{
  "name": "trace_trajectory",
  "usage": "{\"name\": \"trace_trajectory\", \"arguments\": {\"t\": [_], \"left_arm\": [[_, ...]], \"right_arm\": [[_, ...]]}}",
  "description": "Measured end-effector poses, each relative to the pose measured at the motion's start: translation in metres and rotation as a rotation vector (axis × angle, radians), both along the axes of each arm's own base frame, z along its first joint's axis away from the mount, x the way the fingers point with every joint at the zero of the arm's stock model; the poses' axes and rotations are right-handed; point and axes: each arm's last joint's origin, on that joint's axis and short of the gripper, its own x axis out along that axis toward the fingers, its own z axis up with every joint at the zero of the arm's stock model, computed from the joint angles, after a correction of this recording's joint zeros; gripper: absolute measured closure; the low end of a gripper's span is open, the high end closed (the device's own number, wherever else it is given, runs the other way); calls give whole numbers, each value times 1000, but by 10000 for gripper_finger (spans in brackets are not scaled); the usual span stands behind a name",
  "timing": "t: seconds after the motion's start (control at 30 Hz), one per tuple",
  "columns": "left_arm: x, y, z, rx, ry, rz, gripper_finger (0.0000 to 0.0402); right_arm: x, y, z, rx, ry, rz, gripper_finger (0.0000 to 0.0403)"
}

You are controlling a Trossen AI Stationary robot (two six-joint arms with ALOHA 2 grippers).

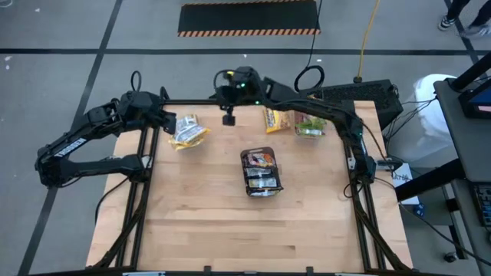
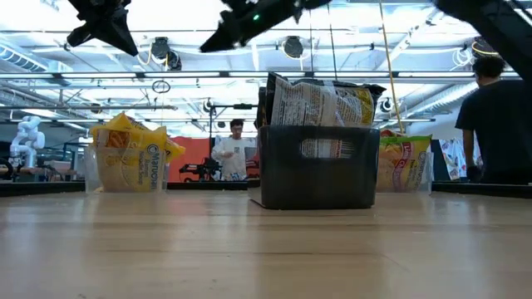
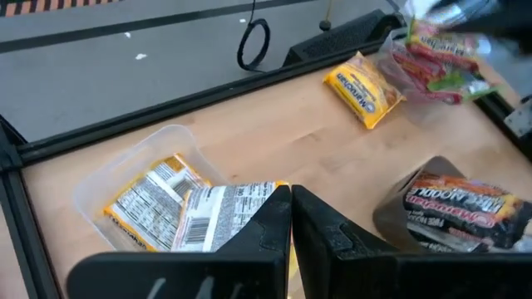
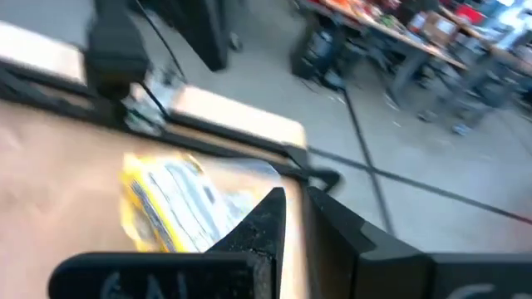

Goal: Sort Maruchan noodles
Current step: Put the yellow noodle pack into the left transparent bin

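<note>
Yellow Maruchan packets stand in a clear tub [image 1: 188,132] [image 3: 158,195] [image 2: 133,158] near the table's far left. One yellow packet [image 1: 275,119] [image 3: 362,87] lies flat on the wood near the far edge. Green-edged pink packets fill a second clear tub [image 1: 311,125] [image 2: 405,162]. Dark brown packets stand in the black tray [image 1: 261,172] [image 2: 320,166] at mid-table. My left gripper [image 1: 170,121] [image 3: 291,203] hovers shut above the yellow tub. My right gripper [image 1: 221,95] [image 4: 295,208] is slightly open and raised over the far edge, facing that same tub.
Black frame rails [image 1: 142,165] run along the table's left, right and far sides. The near half of the wooden top [image 1: 245,238] is bare. Cables and a dark case [image 1: 360,96] lie beyond the far edge. People [image 2: 235,149] stand in the room behind.
</note>
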Motion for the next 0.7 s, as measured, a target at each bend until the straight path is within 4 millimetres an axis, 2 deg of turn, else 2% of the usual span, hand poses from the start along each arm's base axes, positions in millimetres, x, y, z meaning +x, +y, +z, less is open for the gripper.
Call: {"name": "trace_trajectory", "arguments": {"t": [0.33, 0.5, 0.7], "left_arm": [[37, 17, -3, 69, 18, -211, 385], [61, 27, -5, 137, -15, -345, 385], [97, 45, -17, 196, -21, -468, 385]], "right_arm": [[-68, 19, 66, -83, 96, -282, 358], [-104, 28, 87, -45, 144, -406, 358], [-137, 37, 99, -46, 216, -501, 358]]}}
